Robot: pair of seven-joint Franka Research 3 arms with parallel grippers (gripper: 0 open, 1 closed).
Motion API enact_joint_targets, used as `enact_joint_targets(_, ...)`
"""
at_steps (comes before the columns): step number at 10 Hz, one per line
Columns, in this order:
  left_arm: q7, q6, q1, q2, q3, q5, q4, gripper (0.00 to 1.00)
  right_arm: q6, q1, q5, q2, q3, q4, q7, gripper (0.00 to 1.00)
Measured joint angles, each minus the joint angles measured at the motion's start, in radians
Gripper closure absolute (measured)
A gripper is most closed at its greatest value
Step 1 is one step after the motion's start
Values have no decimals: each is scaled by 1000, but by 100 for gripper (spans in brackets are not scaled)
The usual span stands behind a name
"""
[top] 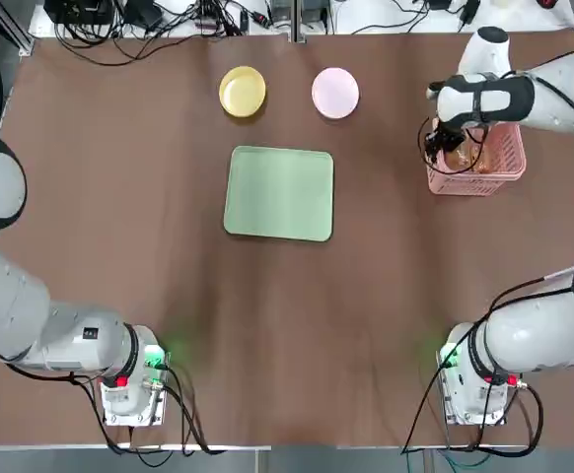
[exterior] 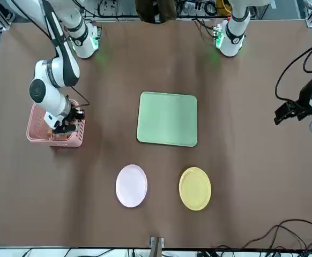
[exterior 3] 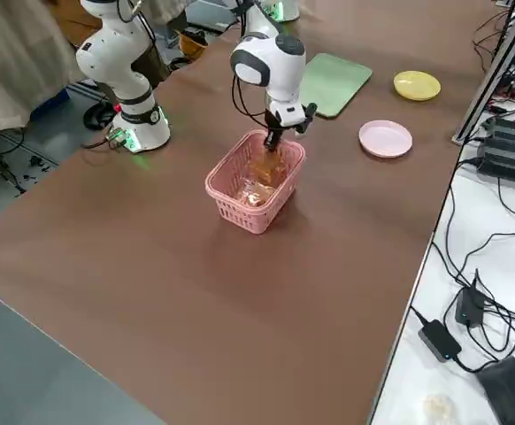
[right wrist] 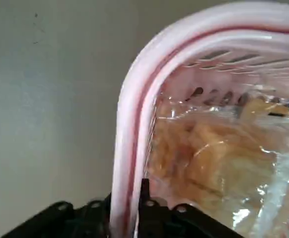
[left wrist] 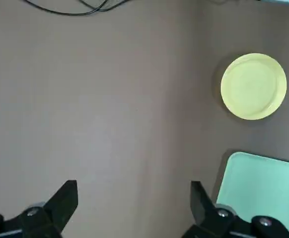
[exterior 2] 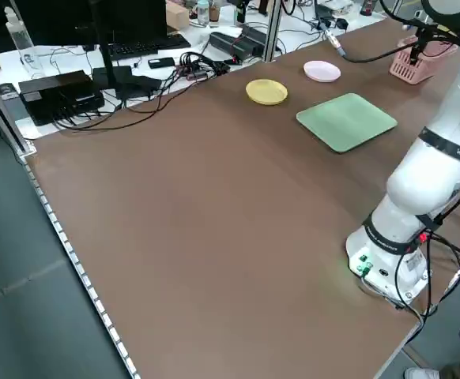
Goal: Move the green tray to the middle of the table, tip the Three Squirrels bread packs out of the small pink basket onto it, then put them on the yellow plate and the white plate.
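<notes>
Now the tray (top: 279,193) lies flat at the middle of the counter (top: 119,197), with nothing on it. Beyond it, toward the far edge from the robot, the yellow plate (top: 242,92) and the white plate (top: 335,93) sit side by side, apart from each other and from the tray, both bare; the yellow one is on the robot's left of the white one.

The basket (top: 484,163) stands upright on the robot's right side of the counter, well apart from the tray. Bread packs (right wrist: 219,153) lie inside it, their clear wrapping glinting over golden-brown bread.

The right end effector (right wrist: 127,208) points down at the basket's wall on the side facing the tray. Its fingers are pinched narrow on the thick pink rim: in the right wrist view the rim runs straight between them, one finger outside the wall and one inside. The basket's base looks to rest on the counter.

The left end effector (left wrist: 134,203) is held above the counter on the robot's left side, near that edge, its fingers spread wide and holding nothing. Its wrist view looks down on bare counter, with the yellow plate and a corner of the tray off to one side.
</notes>
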Motion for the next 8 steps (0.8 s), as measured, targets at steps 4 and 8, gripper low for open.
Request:
enact_joint_targets(4,10,29,-1,1,-18,0,-1,0,-8,7,0,-11,4,32,4,94)
enact_joint_targets(8,9,71,-23,29,-26,0,5,0,-183,32,6,-57,9,189,6,94)
